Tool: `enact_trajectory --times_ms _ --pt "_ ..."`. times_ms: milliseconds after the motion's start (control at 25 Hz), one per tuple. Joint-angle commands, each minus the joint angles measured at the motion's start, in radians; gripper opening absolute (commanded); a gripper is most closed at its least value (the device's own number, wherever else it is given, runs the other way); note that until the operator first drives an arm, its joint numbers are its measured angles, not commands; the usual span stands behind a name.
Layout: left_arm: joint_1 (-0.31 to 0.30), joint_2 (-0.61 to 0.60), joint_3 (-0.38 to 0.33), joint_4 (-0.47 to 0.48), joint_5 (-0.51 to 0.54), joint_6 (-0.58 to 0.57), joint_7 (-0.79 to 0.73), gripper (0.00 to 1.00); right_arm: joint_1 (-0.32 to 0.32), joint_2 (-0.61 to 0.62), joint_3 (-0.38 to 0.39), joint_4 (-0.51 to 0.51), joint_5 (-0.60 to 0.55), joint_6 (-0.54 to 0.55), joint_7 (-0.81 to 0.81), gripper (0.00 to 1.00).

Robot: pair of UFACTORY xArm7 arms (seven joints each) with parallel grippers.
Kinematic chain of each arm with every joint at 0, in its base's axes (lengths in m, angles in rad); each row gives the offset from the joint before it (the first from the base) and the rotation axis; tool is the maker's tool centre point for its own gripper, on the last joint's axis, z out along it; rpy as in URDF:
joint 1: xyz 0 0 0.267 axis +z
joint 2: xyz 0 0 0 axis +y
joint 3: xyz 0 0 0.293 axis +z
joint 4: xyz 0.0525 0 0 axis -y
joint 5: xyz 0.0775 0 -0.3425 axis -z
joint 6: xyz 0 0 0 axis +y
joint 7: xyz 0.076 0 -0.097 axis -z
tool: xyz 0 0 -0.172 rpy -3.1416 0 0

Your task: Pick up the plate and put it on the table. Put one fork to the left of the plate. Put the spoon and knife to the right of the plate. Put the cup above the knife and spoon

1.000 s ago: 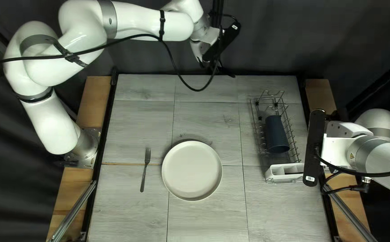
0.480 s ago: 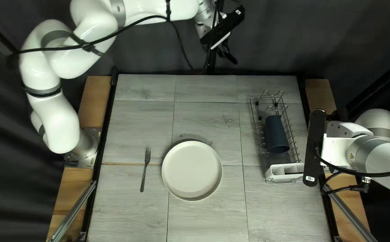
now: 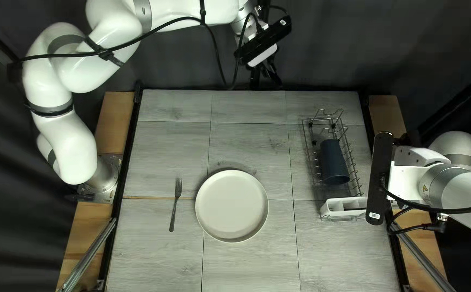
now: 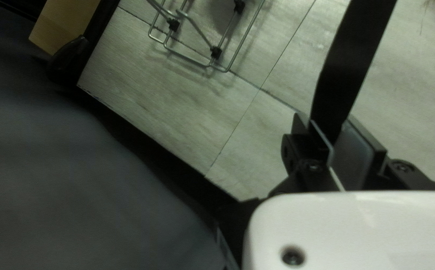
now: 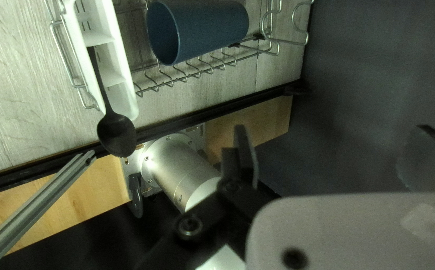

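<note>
Left gripper (image 3: 271,74) has shifted, gripping the knife (image 4: 352,65); open right gripper (image 3: 409,156) hangs near rack (image 5: 259,37) and cup (image 5: 207,30).

A pale plate (image 3: 232,206) lies beside a fork (image 3: 175,208), cup (image 3: 333,162) racked sideways, spoon (image 5: 117,134) in caddy (image 3: 331,208), knife (image 4: 352,65) gripped.

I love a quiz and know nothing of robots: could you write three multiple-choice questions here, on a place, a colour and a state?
1. In the top left view, where is the fork relative to the plate?
A) Left of it
B) On it
C) Right of it

2. What colour is the cup?
A) Red
B) White
C) Dark blue

3. How is my right gripper?
A) Shut on the cup
B) Open
C) Shut on a spoon

1 A: the fork lies beside the plate's left edge.
2 C: the right wrist view shows its blue side.
3 B: its fingers stand wide apart.
</note>
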Motion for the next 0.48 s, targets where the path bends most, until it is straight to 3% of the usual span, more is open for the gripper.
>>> enact_trajectory --times_ms 40,280,480 --pt "-0.078 0.12 -0.045 -0.153 -0.042 -0.128 -0.186 0.0 0.0 0.0 0.0 0.0 0.0 0.0 0.0 1.0" --pt "-0.158 0.168 -0.091 -0.18 0.084 -0.165 -0.297 0.0 0.0 0.0 0.0 0.0 0.0 0.0 0.0 1.0" --pt "-0.219 0.186 -0.134 -0.234 0.098 -0.239 -0.377 0.0 0.0 0.0 0.0 0.0 0.0 0.0 0.0 1.0"
